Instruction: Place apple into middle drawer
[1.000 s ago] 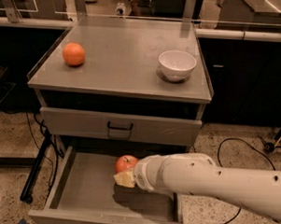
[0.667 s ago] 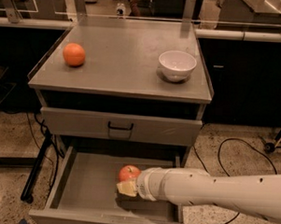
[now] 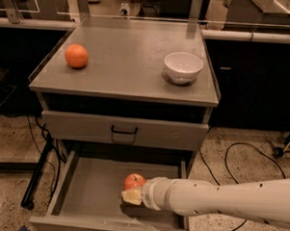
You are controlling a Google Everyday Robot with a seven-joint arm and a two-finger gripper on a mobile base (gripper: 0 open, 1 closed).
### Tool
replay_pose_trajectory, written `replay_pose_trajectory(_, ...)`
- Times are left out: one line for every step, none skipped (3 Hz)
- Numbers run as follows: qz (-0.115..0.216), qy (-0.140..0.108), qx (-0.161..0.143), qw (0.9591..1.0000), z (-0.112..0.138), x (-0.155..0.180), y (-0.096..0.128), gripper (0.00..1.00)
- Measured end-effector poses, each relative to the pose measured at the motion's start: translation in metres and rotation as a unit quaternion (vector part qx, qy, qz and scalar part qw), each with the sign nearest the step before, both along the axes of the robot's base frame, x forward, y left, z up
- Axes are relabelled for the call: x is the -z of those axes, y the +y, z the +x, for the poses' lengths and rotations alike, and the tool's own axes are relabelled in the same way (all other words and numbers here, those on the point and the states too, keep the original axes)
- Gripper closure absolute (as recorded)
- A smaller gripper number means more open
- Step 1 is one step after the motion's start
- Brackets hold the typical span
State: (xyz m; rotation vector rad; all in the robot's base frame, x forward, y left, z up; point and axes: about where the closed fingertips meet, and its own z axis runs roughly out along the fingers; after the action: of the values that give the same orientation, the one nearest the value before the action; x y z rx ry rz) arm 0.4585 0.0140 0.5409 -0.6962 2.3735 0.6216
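Note:
The apple, red-orange with a yellowish patch, is inside the open middle drawer, low over its flat grey floor and right of centre. My gripper reaches in from the right on a white arm and is shut on the apple, with a yellowish fingertip showing just below the fruit. I cannot tell whether the apple touches the drawer floor.
A smooth orange fruit lies on the cabinet top at the left, and a white bowl stands at the right. A closed grey drawer front with a black bar handle sits above the open drawer. Cables lie on the floor on both sides.
My arm has dropped lower, carrying the apple down into the open drawer and a little toward its front. The orange fruit and the bowl have not moved.

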Motion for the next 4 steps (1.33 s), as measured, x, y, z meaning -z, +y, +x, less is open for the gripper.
replay_pose_trajectory(0.007,0.008,0.008,0.9999,0.000,0.015,0.004,1.00)
replay_pose_trajectory(0.010,0.006,0.016,0.9998,0.009,0.036,0.012,1.00)
replay_pose_trajectory(0.012,0.001,0.020,0.9997,0.022,0.054,0.021,1.00)
replay_pose_trajectory(0.024,0.003,0.021,0.9995,0.028,0.068,0.029,1.00)
